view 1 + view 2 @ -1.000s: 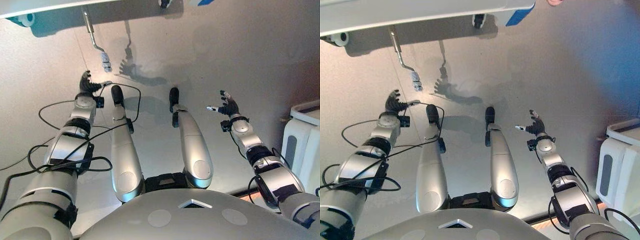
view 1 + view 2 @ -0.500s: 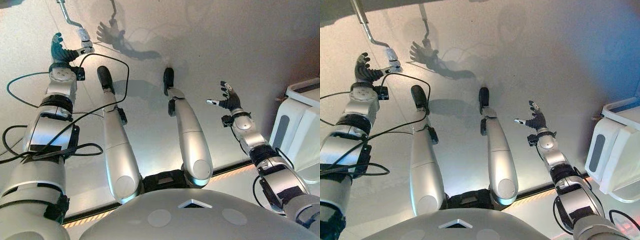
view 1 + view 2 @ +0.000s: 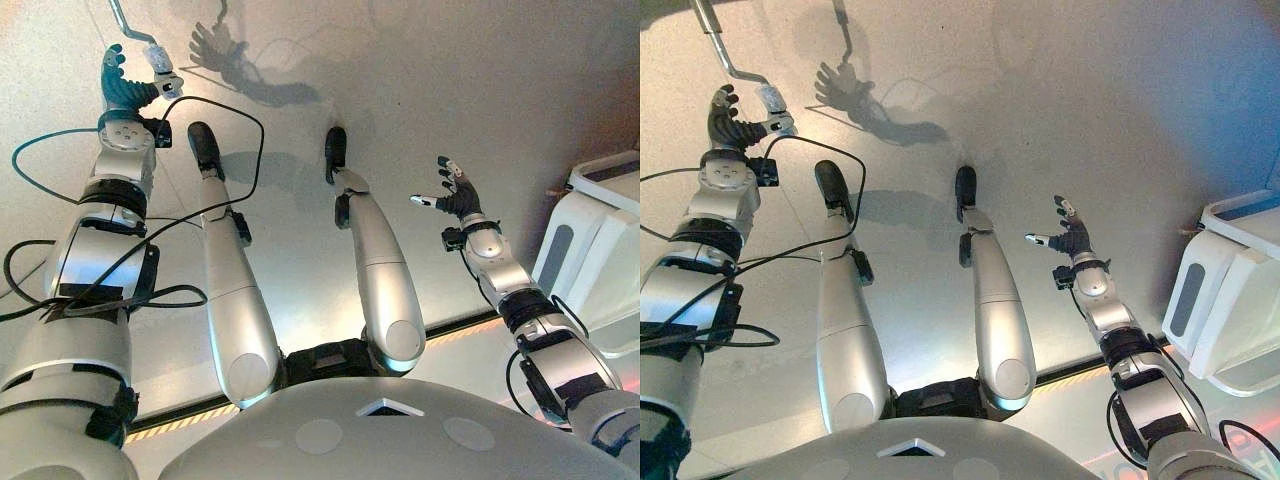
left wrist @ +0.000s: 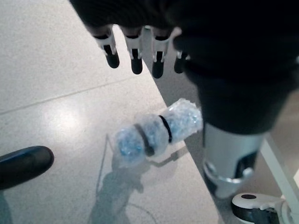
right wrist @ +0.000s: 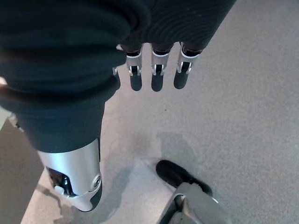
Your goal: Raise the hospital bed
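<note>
Left hand (image 3: 125, 85) hangs spread-fingered just beside the crank (image 4: 156, 133), whose wrapped grip juts out low over the floor, seemingly lining up to take hold of it. Right hand (image 3: 455, 198) hovers spread, well apart, idle.

A bent bare-metal crank (image 3: 128, 22) is ending in a handle (image 4: 158, 133) wrapped in clear bubble plastic, above smooth speckled glossy floor (image 3: 420, 90)

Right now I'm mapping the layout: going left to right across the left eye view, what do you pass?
Left hand → wrapped crank handle → right hand → white cabinet.
</note>
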Motion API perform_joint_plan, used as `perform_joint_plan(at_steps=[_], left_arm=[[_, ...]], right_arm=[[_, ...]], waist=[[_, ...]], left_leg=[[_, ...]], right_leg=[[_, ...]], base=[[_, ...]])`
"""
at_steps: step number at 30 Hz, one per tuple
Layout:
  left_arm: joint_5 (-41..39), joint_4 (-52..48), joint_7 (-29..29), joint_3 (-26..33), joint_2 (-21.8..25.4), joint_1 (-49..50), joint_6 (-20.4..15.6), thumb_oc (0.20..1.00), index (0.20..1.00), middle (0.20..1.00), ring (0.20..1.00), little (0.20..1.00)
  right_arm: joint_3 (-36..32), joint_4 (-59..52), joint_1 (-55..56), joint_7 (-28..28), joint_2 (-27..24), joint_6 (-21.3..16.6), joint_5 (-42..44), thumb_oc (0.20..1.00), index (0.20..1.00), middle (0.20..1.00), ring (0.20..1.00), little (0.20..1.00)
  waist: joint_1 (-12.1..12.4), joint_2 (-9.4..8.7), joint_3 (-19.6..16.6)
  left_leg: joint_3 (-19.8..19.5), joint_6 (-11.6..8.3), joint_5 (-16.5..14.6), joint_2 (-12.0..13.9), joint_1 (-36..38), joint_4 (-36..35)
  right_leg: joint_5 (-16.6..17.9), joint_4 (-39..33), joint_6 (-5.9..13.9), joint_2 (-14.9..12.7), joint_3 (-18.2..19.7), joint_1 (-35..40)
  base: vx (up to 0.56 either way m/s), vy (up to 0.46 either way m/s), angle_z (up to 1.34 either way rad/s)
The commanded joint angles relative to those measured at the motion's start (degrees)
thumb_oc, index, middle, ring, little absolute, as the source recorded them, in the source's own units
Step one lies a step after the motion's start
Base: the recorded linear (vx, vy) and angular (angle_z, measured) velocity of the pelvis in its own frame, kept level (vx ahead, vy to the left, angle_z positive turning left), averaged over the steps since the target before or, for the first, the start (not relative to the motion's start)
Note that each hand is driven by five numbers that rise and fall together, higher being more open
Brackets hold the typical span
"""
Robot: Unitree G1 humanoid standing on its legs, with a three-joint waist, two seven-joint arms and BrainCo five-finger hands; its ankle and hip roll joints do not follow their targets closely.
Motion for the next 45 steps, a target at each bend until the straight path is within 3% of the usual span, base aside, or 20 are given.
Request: perform_joint_plan(at_steps=[1, 11, 23, 45], left_arm=[[-1.2, -1.1, 1.3, -1.1, 1.9, -0.2, -1.0, 1.0, 1.0, 1.0, 1.0, 1.0], [-2.1, -0.8, 0.0, -2.5, 1.2, -1.6, -0.8, 1.0, 1.0, 1.0, 1.0, 1.0], [-3.0, 1.9, -1.7, -2.9, 1.9, -3.8, -0.1, 1.0, 1.0, 1.0, 1.0, 1.0], [-6.1, 7.3, -5.1, -2.1, 1.0, -4.4, 2.1, 1.0, 1.0, 1.0, 1.0, 1.0]], right_arm=[[1.4, -3.3, 4.8, 0.0, -3.6, -2.4, 1.3, 1.0, 1.0, 1.0, 1.0, 1.0], [2.2, -4.5, 4.9, 0.9, -4.4, -2.4, 1.1, 1.0, 1.0, 1.0, 1.0, 1.0], [2.6, -6.9, 4.3, 1.2, -5.1, -2.8, 2.6, 1.0, 1.0, 1.0, 1.0, 1.0], [2.8, -7.2, 3.9, 1.8, -5.8, -1.9, 3.2, 1.0, 1.0, 1.0, 1.0, 1.0]], waist=[[0.1, -1.68, -2.0], [-0.1, -2.36, -1.8], [-0.5, -4.41, -0.5], [-0.7, -5.23, -0.2]], left_leg=[[-3.0, -2.71, 0.3, 2.3, -3.2, 1.6], [-3.2, -2.95, 0.9, 2.4, -2.9, 0.6], [-3.5, -3.14, 1.4, 3.2, -2.0, -0.4], [-3.6, -3.2, 1.6, 3.6, -1.1, -1.5]], right_leg=[[8.5, -6.6, 5.23, -3.3, 2.8, -3.2], [8.5, -6.8, 5.13, -3.0, 2.5, -3.1], [8.5, -7.3, 5.23, -2.3, 2.2, -2.2], [8.1, -7.5, 5.24, -1.8, 2.0, -1.7]], base=[[0.0, 0.0, 0.0], [0.0, 0.0, 0.0], [0.0, 0.0, 0.0], [0.0, 0.0, 0.0]])
